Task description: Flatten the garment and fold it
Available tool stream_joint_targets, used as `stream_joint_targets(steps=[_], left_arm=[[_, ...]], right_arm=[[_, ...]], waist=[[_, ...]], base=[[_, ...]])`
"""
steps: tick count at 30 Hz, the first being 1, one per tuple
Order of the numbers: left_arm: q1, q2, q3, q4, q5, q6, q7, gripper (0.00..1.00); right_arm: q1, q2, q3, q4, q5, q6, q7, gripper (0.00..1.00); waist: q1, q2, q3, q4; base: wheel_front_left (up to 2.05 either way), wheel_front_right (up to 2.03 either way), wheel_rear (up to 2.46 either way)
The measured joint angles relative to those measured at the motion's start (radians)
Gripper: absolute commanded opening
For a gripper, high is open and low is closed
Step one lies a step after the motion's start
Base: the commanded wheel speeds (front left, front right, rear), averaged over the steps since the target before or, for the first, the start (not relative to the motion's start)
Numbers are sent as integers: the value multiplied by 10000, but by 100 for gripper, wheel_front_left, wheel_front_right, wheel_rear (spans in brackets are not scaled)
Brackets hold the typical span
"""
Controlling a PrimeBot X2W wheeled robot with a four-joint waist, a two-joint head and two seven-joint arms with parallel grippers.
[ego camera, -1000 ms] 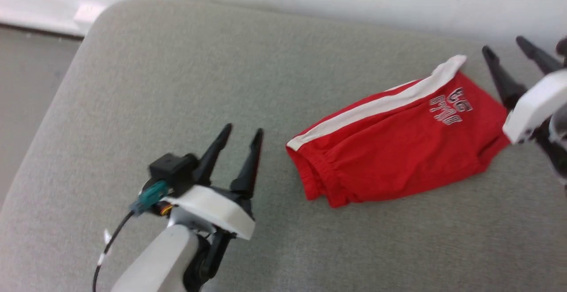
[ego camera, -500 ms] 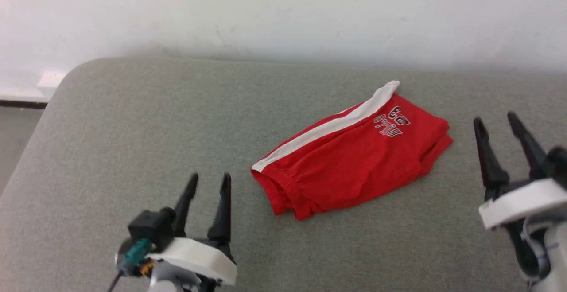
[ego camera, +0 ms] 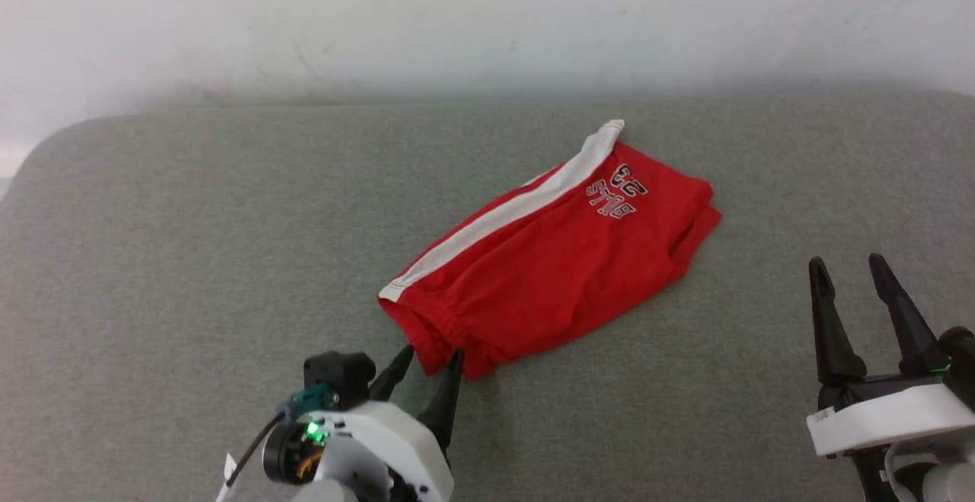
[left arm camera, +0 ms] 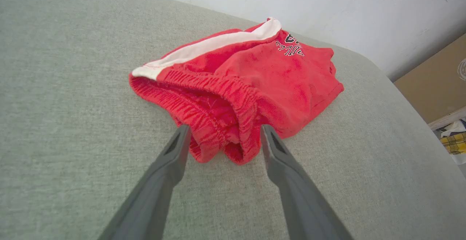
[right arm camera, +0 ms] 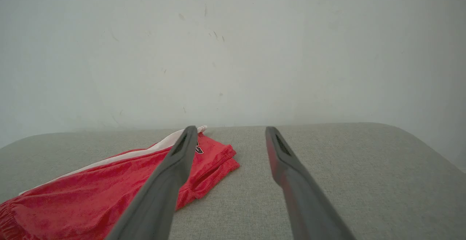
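Left wrist view: left tool wide, flanking garment's waistband; right tool wide, apart.

Text: I am reading white "BULLS 23", upside down.
Carrier: it is sitting on the red garment, near one hem.

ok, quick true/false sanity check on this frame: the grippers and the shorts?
1. The left gripper has its jaws open at the waistband end of the shorts. True.
2. The right gripper is shut on the shorts. False: its jaws are open, clear of them, over the grey cushion.
3. The white lettering sits at the end far from the left gripper. True.
4. The shorts hang over the cushion's edge. False: they lie wholly on it.
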State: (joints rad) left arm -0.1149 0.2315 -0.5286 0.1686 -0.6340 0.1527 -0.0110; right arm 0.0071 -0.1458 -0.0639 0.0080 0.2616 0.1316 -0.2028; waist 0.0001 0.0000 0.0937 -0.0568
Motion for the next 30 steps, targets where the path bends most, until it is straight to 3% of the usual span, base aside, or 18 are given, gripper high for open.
stream_joint_targets(steps=[6,12,18,19,20,21,27,30], left_arm=[[-704,-111,88,337,0,439,546,100],[-1000,-142,-15,872,190,1143,1250,100],[-1461,54,-543,1003,708,1310,1914,100],[-1547,104,-654,1030,765,1306,2063,89],[-1641,159,-775,1047,838,1290,2213,12],[-1734,198,-872,1055,895,1229,2355,0],[-1807,161,-1076,1001,1020,1035,2036,0],[-1666,56,-1083,894,1083,1037,1394,0]], right_arm=[[-35,123,-77,-142,71,0,35,100],[-175,221,-82,-117,128,0,-4,100],[-307,245,-167,-107,150,0,-10,100],[-345,245,-163,-105,173,0,-8,100],[-403,244,-151,-105,192,0,-6,100],[-469,236,-125,-109,201,0,-2,100],[-863,-182,138,-117,198,0,479,100],[-1183,-591,293,33,192,0,1538,100]], waist=[[0,1,486,-367],[0,0,919,-656],[-2,0,1230,-746],[-2,0,1261,-736],[-2,0,1276,-715],[-2,0,1285,-688],[0,0,1238,-392],[0,0,1164,-149]], base=[[0,0,0],[0,0,0],[0,0,0],[0,0,0],[0,0,0],[0,0,0],[0,0,0],[0,0,0]])
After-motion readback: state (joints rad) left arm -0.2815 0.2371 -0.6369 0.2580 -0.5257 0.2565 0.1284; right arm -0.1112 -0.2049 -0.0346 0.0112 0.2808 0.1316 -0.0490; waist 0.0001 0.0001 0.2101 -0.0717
